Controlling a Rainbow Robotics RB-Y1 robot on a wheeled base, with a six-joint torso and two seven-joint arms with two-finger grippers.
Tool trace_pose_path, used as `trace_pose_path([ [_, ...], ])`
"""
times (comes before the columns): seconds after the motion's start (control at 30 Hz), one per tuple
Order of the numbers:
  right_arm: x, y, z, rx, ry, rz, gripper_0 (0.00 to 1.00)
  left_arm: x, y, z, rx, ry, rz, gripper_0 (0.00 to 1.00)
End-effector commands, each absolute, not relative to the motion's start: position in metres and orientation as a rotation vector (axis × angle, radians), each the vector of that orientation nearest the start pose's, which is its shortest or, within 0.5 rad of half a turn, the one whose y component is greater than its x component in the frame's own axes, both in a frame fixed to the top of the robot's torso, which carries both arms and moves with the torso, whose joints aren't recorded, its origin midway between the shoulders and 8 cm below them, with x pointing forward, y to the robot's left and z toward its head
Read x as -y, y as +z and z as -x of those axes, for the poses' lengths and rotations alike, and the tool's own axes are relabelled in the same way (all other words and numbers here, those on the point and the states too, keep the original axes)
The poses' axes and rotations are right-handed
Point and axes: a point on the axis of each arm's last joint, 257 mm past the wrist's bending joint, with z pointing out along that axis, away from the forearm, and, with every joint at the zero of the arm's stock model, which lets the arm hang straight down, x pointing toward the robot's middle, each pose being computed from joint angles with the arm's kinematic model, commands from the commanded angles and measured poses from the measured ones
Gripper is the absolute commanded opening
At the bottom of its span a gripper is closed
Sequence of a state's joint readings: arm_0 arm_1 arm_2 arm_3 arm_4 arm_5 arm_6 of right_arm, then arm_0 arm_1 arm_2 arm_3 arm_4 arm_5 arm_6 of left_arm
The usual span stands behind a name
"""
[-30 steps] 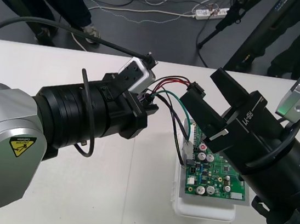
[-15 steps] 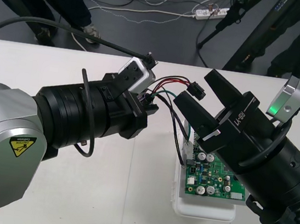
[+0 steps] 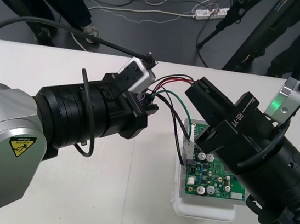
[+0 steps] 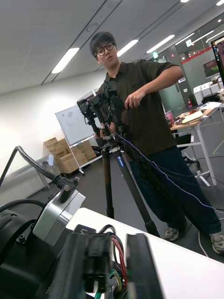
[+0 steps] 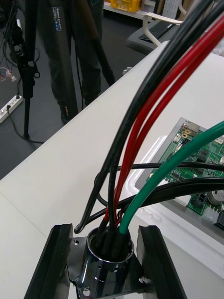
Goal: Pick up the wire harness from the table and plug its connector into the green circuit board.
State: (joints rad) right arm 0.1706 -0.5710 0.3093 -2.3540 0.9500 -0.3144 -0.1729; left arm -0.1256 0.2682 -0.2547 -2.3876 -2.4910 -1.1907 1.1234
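— Which step is judged to be in hand?
— Handover from left to right. Above the surface [image 3: 127, 197], near the green circuit board's [image 3: 216, 178] far left corner, the wire harness [image 3: 169, 92] is held aloft. The left end effector [image 3: 143, 109] is clenched on its socket [image 5: 109, 261], the right end effector [image 4: 103, 268] on its plug [image 4: 95, 261].
— And next?
— The plug is not yet seated; the left end effector must let go of the socket.

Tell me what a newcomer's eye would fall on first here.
The wire harness arcs in the air above the table, held at both ends. The left hand clamps its metal socket. The right hand grips its black plug near the far edge of the green circuit board.
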Motion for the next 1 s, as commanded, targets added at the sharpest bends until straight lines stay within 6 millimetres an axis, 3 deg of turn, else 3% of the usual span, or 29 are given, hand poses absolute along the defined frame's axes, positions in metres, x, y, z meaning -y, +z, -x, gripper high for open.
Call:
trace_pose_path([
  [0.03, 0.038, 0.016, -0.336, -1.114, 0.950, 0.485, 0.00, 0.012, -0.076, -0.393, -1.597, -0.415, -0.972, 0.00],
  [0.4, 0.037, 0.016, -0.335, -1.111, 0.952, 0.494, 0.00, 0.013, -0.073, -0.394, -1.590, -0.415, -0.970, 0.00],
  [0.43, 0.037, 0.017, -0.335, -1.110, 0.952, 0.494, 0.00, 0.013, -0.072, -0.395, -1.579, -0.410, -0.973, 0.11],
  [0.47, 0.037, 0.016, -0.335, -1.111, 0.955, 0.493, 0.00, 0.013, -0.071, -0.395, -1.573, -0.405, -0.975, 0.37],
  [0.5, 0.036, 0.017, -0.334, -1.110, 0.956, 0.494, 0.00, 0.013, -0.069, -0.396, -1.565, -0.399, -0.974, 0.76],
  [0.53, 0.036, 0.016, -0.334, -1.111, 0.956, 0.495, 0.00, 0.012, -0.067, -0.397, -1.554, -0.393, -0.975, 1.00],
  [1.0, 0.036, 0.017, -0.333, -1.107, 0.954, 0.499, 0.00, 0.014, -0.065, -0.396, -1.537, -0.392, -0.983, 1.00],
])
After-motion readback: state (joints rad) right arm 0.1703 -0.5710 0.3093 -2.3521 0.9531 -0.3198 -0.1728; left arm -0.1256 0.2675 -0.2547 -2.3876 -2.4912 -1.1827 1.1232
